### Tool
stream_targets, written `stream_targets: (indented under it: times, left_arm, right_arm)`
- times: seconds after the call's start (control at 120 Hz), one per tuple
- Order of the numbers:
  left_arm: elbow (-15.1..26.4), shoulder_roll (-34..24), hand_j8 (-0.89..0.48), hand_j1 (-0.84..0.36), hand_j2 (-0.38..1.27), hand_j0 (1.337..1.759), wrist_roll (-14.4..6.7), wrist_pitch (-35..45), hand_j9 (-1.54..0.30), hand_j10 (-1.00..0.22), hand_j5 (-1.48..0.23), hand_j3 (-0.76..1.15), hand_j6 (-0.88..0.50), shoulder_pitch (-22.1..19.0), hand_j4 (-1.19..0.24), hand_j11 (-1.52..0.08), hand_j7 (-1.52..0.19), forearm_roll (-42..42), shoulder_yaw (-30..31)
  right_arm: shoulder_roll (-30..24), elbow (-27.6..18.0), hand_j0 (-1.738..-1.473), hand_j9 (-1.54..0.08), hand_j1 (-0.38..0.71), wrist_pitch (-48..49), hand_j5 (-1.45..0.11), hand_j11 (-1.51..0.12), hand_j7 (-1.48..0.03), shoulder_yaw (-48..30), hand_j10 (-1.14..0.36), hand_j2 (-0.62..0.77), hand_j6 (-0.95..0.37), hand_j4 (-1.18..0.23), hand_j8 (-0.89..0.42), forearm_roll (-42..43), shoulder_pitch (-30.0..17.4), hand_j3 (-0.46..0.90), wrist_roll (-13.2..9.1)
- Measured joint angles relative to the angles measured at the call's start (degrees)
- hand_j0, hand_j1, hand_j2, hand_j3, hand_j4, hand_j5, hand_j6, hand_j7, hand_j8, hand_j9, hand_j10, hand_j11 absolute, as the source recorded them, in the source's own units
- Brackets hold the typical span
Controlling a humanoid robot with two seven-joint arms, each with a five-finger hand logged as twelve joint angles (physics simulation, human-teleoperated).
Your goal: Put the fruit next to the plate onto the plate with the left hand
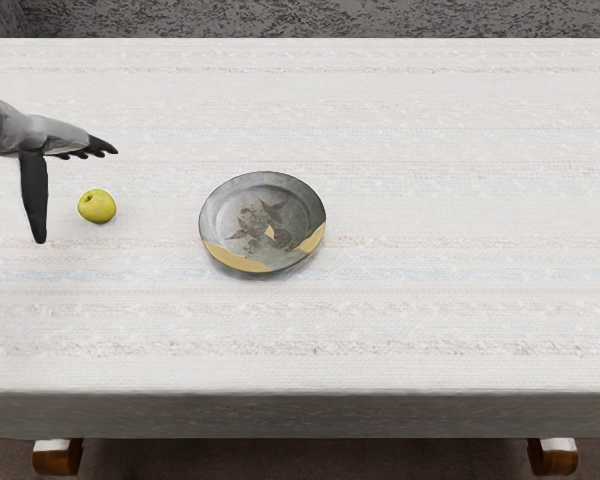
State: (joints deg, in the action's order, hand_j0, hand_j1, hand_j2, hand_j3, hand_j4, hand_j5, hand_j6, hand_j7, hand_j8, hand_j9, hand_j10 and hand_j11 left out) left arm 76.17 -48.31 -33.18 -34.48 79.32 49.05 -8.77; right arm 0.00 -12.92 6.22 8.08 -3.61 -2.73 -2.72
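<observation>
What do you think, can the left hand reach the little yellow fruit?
Probably yes. The left hand is open right beside the fruit, and nothing lies on the table between them. The plate sits on the fruit's other side, out of the way.

Grey plate [220, 195] lies flat, dark motif centred, yellow band at 6 o'clock edge. Round yellow-green fruit [97, 206] sits at its 9 o'clock, apart.
</observation>
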Motion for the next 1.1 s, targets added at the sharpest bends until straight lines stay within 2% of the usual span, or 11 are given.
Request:
stream_targets:
  times: [0.083,0.167,0.25,0.342,0.467,0.7,0.792,0.958,1.1]
  left_arm:
    - [2.8,3.5,-0.01,0.35,0.0,1.658,-1.0,3.9,0.0,0.0,0.0,0.0,-0.01,-0.4,-0.01,0.0,0.0,3.8,0.1]
    - [4.0,4.0,-0.01,0.35,0.0,1.658,-1.5,8.8,0.0,0.0,0.0,0.0,-0.01,-1.4,-0.01,0.0,0.0,8.7,0.3]
    - [4.4,4.7,-0.01,0.35,0.0,1.658,-1.7,11.7,0.0,0.0,0.0,0.0,-0.01,-2.0,0.0,0.0,0.0,11.3,0.6]
    - [4.5,6.3,-0.01,0.35,0.0,1.658,-1.8,15.7,0.0,0.0,0.0,0.0,-0.01,-6.2,0.0,0.0,0.0,14.5,1.0]
    - [4.2,6.3,-0.01,0.35,0.0,1.658,-1.8,20.1,0.0,0.0,0.0,0.0,-0.01,-6.9,-0.01,0.0,0.0,18.0,1.6]
    - [0.4,8.7,-0.01,0.35,0.0,1.658,-1.8,24.5,0.0,0.0,0.0,0.0,-0.01,-9.3,-0.01,0.0,0.0,20.1,3.1]
    - [-2.4,9.6,-0.01,0.35,0.0,1.658,-1.8,24.9,0.0,0.0,0.0,0.0,-0.01,-10.3,-0.01,0.0,0.0,20.4,4.1]
    - [-7.0,13.6,-0.03,0.33,0.01,1.658,-1.8,25.3,-0.03,-0.02,-0.03,0.0,-0.03,-10.5,-0.02,-0.03,-0.03,20.5,4.7]
    - [-9.5,14.0,-0.04,0.31,0.01,1.658,-1.8,28.1,-0.04,-0.04,-0.04,0.0,-0.04,-11.2,-0.04,-0.04,-0.04,22.2,5.9]
  right_arm:
    - [0.0,0.0,-1.658,-0.02,-0.33,0.0,-0.02,-0.02,-0.02,0.0,-0.01,0.0,-0.01,-0.01,-0.01,0.0,0.0,0.0,0.0]
    - [0.0,0.0,-1.658,-0.02,-0.33,0.0,-0.02,-0.02,-0.02,0.0,-0.01,0.0,-0.01,-0.01,-0.01,0.0,-0.1,0.0,0.0]
    - [0.0,-0.1,-1.658,-0.02,-0.33,0.0,-0.02,-0.02,-0.02,0.0,-0.01,0.0,-0.01,-0.01,-0.01,0.0,-0.1,0.0,0.0]
    - [0.0,-0.1,-1.658,-0.02,-0.33,0.0,-0.02,-0.02,-0.02,0.0,-0.01,0.0,-0.01,-0.01,-0.01,0.0,-0.1,0.0,0.0]
    - [0.0,-0.1,-1.658,-0.02,-0.33,0.0,-0.02,-0.02,-0.02,-0.1,-0.01,0.0,-0.01,-0.01,-0.01,0.0,-0.1,0.0,0.0]
    - [0.0,-0.1,-1.658,-0.02,-0.33,0.0,-0.02,-0.02,-0.02,-0.1,-0.01,0.0,-0.01,-0.01,-0.01,0.0,-0.1,0.0,0.0]
    - [0.0,-0.1,-1.658,-0.02,-0.33,0.0,-0.02,-0.02,-0.02,-0.1,-0.01,0.0,-0.01,-0.01,-0.01,0.0,-0.1,0.0,0.0]
    - [0.0,-0.2,-1.658,-0.02,-0.33,0.0,-0.02,-0.02,-0.02,0.0,-0.01,0.0,-0.01,-0.01,-0.01,0.0,-0.1,0.0,0.0]
    - [0.0,-0.3,-1.658,-0.02,-0.33,0.0,-0.02,-0.02,-0.02,0.0,-0.01,0.0,-0.01,-0.01,-0.01,0.0,-0.1,0.0,0.0]
